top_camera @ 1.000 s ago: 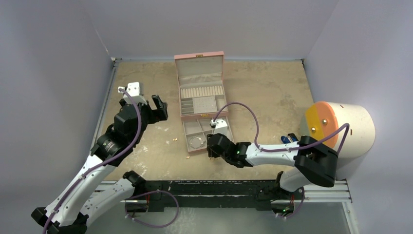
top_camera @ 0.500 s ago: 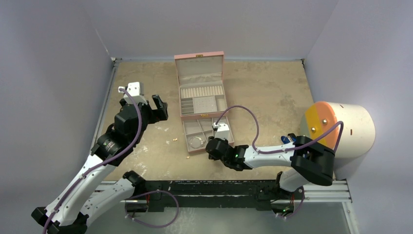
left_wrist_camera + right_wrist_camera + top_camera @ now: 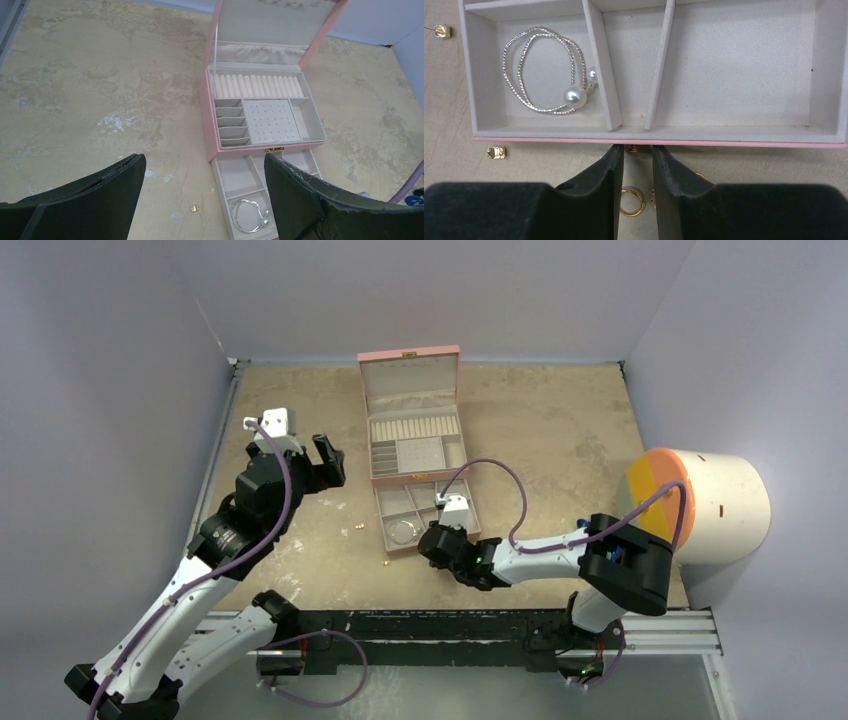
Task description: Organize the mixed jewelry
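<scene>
The mixed jewelry lies on and around the pulled-out drawer (image 3: 452,527) of the pink box (image 3: 410,358). A silver hoop with pearls (image 3: 574,97) rests in the drawer's front left compartment (image 3: 484,107). My right gripper (image 3: 638,148) is low at the drawer's front wall, fingers narrowly apart. A gold ring (image 3: 631,201) lies on the table in the gap, and another gold piece (image 3: 653,197) peeks from behind the right finger. Gold studs (image 3: 496,152) lie to the left. My left gripper (image 3: 204,165) hangs wide open, holding nothing, over the table left of the box.
A white cylinder with an orange face (image 3: 700,505) stands at the right edge. Grey walls close in the table on three sides. Another gold stud (image 3: 193,208) lies on the bare table left of the drawer. The box lid (image 3: 275,22) stands upright.
My right gripper has crept left and closer to the drawer front, and its fingers have narrowed. The left arm has not moved.
</scene>
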`<state>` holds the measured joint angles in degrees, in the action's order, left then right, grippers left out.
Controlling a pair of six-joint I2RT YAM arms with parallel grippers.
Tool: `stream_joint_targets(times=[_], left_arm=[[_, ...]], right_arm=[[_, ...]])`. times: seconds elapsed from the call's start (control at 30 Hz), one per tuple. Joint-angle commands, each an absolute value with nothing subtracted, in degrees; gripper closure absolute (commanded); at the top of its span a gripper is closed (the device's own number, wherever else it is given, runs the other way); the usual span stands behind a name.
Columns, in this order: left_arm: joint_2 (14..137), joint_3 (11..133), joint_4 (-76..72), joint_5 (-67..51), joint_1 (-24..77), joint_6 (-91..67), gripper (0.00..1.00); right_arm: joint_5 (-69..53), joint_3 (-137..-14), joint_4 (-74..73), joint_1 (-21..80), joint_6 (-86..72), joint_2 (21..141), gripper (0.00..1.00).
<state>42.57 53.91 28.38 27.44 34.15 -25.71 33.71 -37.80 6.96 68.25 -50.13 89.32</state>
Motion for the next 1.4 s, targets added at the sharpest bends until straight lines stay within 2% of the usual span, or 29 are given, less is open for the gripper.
stream_joint_targets(times=[0.0,0.17,0.57,1.37], left_arm=[[42.4,54.8,26.7,27.8,34.3,-24.7,0.12],[42.5,54.8,26.8,27.7,34.3,-24.7,0.12],[42.3,54.8,26.7,27.6,34.3,-24.7,0.12],[42.3,54.8,26.7,27.8,34.3,-24.6,0.12]], right_arm=[[35.9,-39.6,8.2,68.5,-51.0,89.9,0.71],[36.0,-40.5,7.8,68.5,-50.8,90.4,0.75],[36.2,-43.9,6.7,68.5,-49.6,92.5,1.0],[38.3,-49.9,14.1,61.8,-41.9,97.3,1.0]])
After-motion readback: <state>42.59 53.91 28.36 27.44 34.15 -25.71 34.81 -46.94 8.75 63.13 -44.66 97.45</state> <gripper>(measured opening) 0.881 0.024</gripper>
